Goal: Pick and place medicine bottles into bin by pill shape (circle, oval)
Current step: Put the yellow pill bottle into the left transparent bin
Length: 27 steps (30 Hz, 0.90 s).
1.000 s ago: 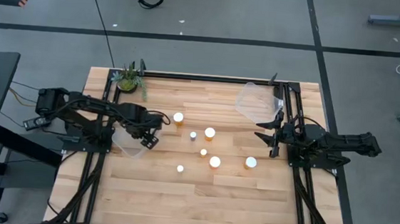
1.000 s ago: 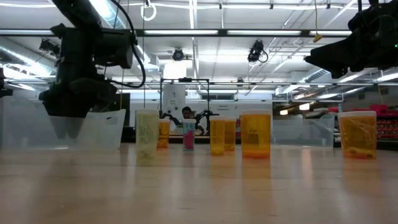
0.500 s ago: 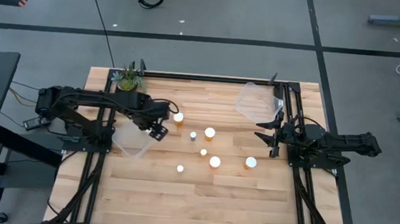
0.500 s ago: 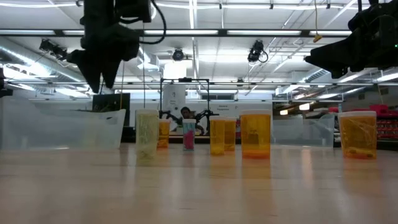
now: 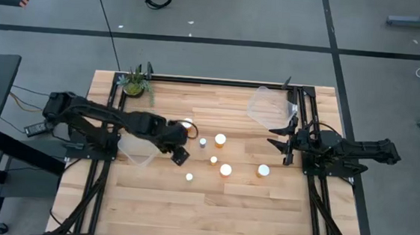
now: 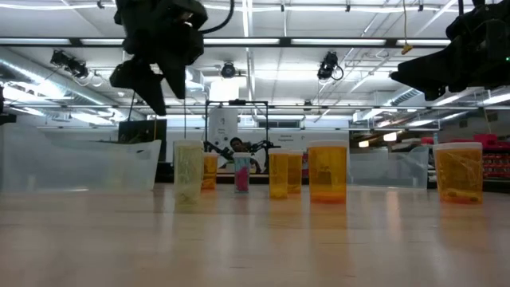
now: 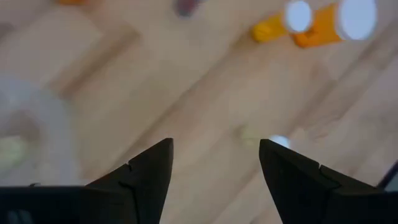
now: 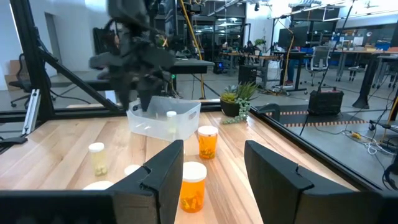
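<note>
The left arm reaches out over the light wooden slatted surface (image 5: 187, 213), its pincer (image 5: 179, 155) hanging in the air with the 2 dark fingers (image 7: 149, 174) spread wide and nothing between them. In the high view it sits just past the clear plastic bin (image 5: 136, 148) at the surface's left edge, near the cluster of bottles. In the left wrist view the bare wood shows in the gap between the fingers, with blurred orange bottles farther off.

The small amber-orange translucent medicine bottles with round white caps (image 5: 220, 140) stand upright and apart from one another in the middle of the surface. In the high view 6 white caps are clear: 1 at (image 5: 202, 142), 1 at (image 5: 213, 160), a larger 1 at (image 5: 225, 170), 1 at (image 5: 264, 170) nearest the right arm, and a small 1 at (image 5: 189, 177) nearest the front edge. Another pale cap beside the left arm's wrist is partly hidden. In the low view they stand in a row, none touched by a pincer.

The right arm waits at the surface's right edge, its pincer (image 5: 279, 137) partly open and holding nothing, beside a second clear plastic bin (image 5: 265, 105) at the far right corner. A green potted plant (image 5: 134, 83) stands at the far left corner.
</note>
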{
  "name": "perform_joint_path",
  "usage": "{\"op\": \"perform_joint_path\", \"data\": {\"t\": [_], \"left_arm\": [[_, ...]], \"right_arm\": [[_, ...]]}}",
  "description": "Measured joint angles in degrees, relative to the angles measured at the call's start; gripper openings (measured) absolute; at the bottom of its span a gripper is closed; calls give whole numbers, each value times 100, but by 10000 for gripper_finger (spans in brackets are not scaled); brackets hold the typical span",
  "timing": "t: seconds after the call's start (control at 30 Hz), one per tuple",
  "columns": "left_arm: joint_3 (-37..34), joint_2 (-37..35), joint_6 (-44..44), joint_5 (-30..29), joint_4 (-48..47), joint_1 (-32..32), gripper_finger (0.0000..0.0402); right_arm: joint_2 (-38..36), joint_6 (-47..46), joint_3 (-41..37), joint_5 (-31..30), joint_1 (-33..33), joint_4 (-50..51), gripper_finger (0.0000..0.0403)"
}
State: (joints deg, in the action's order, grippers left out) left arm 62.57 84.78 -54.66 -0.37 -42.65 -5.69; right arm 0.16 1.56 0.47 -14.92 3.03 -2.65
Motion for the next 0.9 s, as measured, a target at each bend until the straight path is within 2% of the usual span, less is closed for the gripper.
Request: {"op": "perform_joint_path", "data": {"t": [0.27,0.63,0.9], "left_arm": [[96,781,-177,187,968,-387,247],[1145,1585,-15,169,495,-709,247],[1260,1835,276,-87,143,-903,247]], "right_arm": [[55,0,-2,0,-2,6,178],[90,0,0,0,0,4,178],[90,0,-2,0,0,1,178]]}}
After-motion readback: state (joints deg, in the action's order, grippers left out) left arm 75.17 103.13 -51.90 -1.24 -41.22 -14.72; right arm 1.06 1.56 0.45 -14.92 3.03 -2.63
